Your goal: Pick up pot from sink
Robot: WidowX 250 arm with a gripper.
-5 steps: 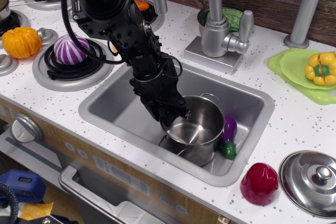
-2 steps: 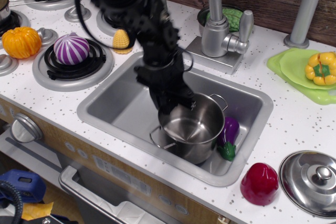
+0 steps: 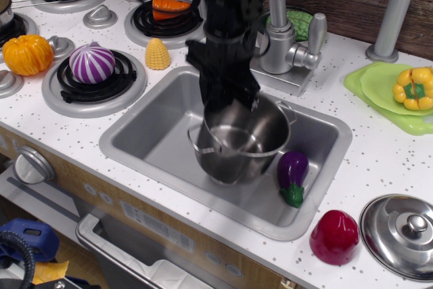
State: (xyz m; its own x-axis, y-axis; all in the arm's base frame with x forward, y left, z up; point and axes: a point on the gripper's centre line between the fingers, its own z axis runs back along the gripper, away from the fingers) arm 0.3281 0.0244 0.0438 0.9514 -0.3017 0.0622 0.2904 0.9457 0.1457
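Stainless steel caught the light on the pot [image 3: 240, 143], which hung tilted inside the sink [image 3: 142, 143], its base apparently clear of the basin floor, though that was hard to confirm from this angle. The end effector [image 3: 230, 103] was clamped on the pot's far rim, one jaw inside and one outside as far as could be seen. By this showing the grasp was made and the lift was under way; what seemed left was to bring the pot fully above the rim of the sink. The pot looked empty, straight-sided and shiny, with small wire loop handles at the rim. A toy eggplant [image 3: 291, 175] lay just beside it in the basin.
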